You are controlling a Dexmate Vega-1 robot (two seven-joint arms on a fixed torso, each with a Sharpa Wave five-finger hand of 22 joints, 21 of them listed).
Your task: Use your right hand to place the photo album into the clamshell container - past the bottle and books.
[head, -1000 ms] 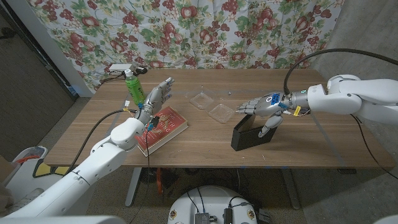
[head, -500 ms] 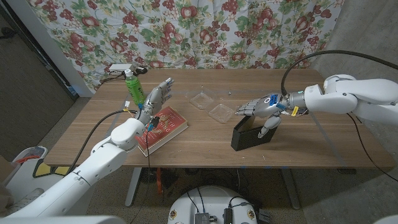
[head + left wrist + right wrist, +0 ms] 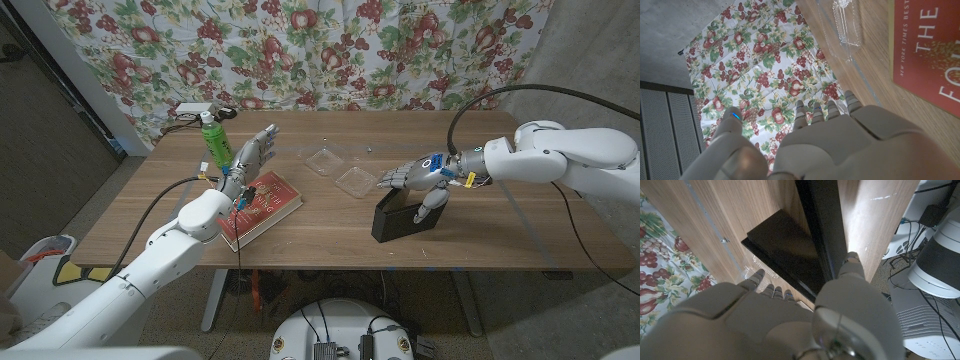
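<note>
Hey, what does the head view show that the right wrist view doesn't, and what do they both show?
The head view alone takes in the green bottle, the red book, the clear clamshell container and the left hand, raised with fingers apart. The right wrist view alone shows, close up, the thumb down one face of the album and the fingers at the other. Both show the right hand at the upright black photo album on the wooden table.
</note>
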